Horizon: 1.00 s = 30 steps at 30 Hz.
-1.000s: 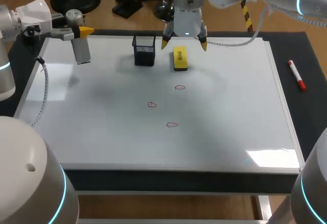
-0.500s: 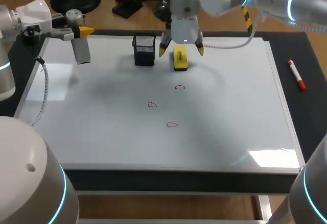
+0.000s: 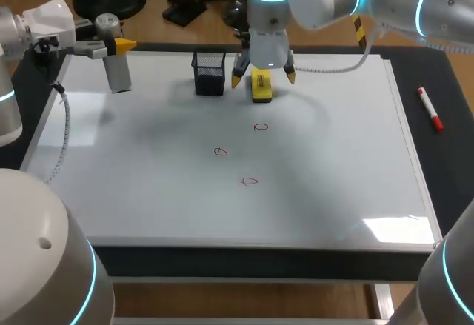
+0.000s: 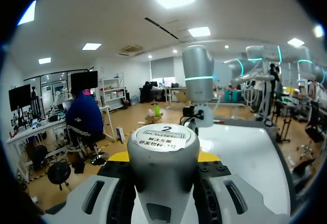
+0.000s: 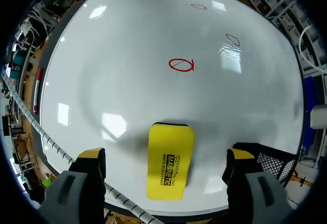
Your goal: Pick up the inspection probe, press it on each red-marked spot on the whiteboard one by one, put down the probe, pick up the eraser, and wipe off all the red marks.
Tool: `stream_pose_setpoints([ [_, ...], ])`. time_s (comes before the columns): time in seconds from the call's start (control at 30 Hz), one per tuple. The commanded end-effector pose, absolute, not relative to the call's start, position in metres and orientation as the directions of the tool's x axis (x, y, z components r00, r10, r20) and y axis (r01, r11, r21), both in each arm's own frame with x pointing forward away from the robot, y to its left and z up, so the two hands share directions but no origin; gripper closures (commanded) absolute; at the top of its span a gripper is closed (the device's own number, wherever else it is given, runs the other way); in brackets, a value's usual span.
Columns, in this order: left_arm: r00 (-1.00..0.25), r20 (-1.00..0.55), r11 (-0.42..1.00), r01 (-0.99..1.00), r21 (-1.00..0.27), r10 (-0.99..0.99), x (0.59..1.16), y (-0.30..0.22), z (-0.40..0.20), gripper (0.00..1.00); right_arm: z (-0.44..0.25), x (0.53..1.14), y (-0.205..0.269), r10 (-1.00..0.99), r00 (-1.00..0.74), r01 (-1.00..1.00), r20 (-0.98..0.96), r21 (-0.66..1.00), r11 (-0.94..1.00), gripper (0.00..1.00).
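Eraser [image 3: 261, 86]: laid at whiteboard's [image 3: 333, 162] far edge, beside mesh basket [image 3: 209, 72]; black print seen on yellow top.
Right gripper [image 3: 263, 78]: spread wide astride eraser, not touching it.
Probe [image 3: 118, 73]: clamped in left gripper [image 4: 163, 156]; paper label on cap.

The inspection probe [image 4: 163, 173], clamped between the fingers of the left gripper [image 4: 163, 156], carries a round white label [image 4: 162, 137] on its flat end cap. The label has one large black digit above two lines of small black characters.

The yellow eraser [image 5: 170, 160] lies between the spread fingers of the right gripper [image 5: 166, 155]. Three lines of black capital lettering run along its length.

In the head view, at mid-frame, the three red marks [image 3: 221, 152] on the whiteboard [image 3: 333, 177] are hand-drawn loops, not letters.
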<state>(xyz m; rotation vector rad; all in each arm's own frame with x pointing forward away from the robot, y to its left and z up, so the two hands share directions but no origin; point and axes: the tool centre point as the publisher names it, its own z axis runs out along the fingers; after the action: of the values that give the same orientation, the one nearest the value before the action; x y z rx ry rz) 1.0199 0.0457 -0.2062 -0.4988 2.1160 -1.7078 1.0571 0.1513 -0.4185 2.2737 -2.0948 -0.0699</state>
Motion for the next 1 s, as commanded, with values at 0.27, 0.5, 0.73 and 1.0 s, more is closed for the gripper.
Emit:
stream_pose_setpoints([
  [0.27, -0.868, -0.067, 0.200, -0.038, -0.979, -0.493, 1.020, 0.046, -0.206, 1.00, -0.424, 1.069, 0.153, -0.998, 0.061, -0.995, 0.006, 0.075, -0.060, 0.00],
  [0.5, -0.868, -0.067, 0.200, -0.038, -0.979, -0.493, 1.020, 0.046, -0.206, 1.00, -0.425, 1.074, 0.155, -0.999, 0.033, -0.997, 0.007, 0.067, -0.032, 0.00],
  [0.73, -0.868, -0.067, 0.200, -0.038, -0.979, -0.493, 1.020, 0.046, -0.206, 1.00, -0.424, 1.076, 0.154, -1.000, 0.004, -0.998, 0.007, 0.064, -0.004, 0.00],
  [1.0, -0.868, -0.067, 0.200, -0.038, -0.979, -0.493, 1.020, 0.046, -0.206, 1.00, -0.423, 1.075, 0.153, -1.000, -0.014, -0.997, -0.004, 0.077, 0.014, 1.00],
])
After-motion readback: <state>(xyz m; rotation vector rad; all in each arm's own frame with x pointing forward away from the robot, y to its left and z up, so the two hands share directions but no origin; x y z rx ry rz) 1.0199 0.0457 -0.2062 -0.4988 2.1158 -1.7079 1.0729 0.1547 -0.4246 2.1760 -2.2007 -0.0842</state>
